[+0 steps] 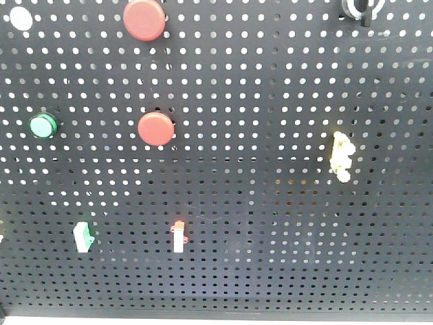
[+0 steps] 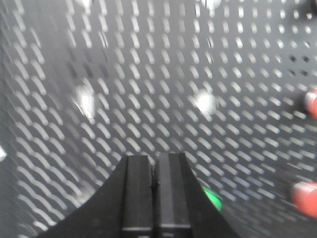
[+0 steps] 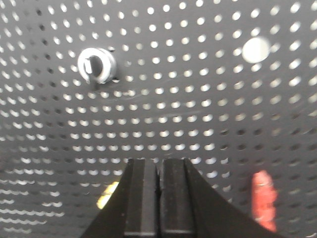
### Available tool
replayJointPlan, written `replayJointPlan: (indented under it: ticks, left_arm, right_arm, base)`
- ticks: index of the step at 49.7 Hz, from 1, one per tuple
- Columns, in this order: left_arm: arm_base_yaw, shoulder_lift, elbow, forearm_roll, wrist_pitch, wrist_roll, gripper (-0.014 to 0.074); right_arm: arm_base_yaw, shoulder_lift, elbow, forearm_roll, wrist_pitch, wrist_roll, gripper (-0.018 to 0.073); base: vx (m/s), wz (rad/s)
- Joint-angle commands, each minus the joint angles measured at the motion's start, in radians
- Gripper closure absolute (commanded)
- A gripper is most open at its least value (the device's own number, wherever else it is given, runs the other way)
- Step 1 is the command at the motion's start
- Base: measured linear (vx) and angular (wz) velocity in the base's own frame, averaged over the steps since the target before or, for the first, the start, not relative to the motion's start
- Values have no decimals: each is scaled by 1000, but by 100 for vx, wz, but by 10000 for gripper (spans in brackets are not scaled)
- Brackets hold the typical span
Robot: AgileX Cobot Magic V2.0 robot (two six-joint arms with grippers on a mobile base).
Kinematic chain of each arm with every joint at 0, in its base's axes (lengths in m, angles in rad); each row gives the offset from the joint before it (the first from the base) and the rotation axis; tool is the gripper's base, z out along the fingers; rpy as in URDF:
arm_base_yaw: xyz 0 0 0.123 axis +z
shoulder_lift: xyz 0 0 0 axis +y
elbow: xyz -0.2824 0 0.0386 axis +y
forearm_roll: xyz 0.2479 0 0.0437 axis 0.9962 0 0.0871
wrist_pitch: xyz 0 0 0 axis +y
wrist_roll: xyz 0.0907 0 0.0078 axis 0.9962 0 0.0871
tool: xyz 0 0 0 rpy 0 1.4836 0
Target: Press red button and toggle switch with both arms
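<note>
Red round plastic button [image 1: 156,128] sits on the black perforated pegboard [image 1: 270,237]. Silver metal toggle switch [image 3: 96,65] lies at eleven o'clock from the right gripper [image 3: 159,163]. That gripper and the left gripper [image 2: 154,161] both have jaws pressed together, empty.

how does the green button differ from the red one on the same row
The green button is smaller; the lower red button looks clearly wider. The green button sits in a darker ring; the red button shows a plain cap. Green is near the left edge, red nearer the middle. Both are round, on the black pegboard.
</note>
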Motion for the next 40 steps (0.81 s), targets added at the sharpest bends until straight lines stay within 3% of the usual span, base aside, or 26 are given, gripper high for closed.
replayJointPlan:
  ticks: [1,7,11,28,40]
  left_arm:
    - [-83,57,-78,-128,-11,170,594]
    - [-182,170,-180,-279,71,405,594]
    - [-224,237,-255,-347,89,466,594]
    - [-325,485,-527,-381,121,480,594]
    - [-333,555,-587,-382,94,482,594]
  right_arm:
    - [1,9,-32,19,-29,-1,562]
    - [1,13,-32,19,-19,-1,562]
    - [1,13,-32,19,-19,-1,562]
    - [1,13,-32,19,-23,-1,562]
    - [1,13,-32,18,-43,-1,562]
  base:
    - [0,0]
    - [0,0]
    - [0,0]
    - [0,0]
    - [0,0]
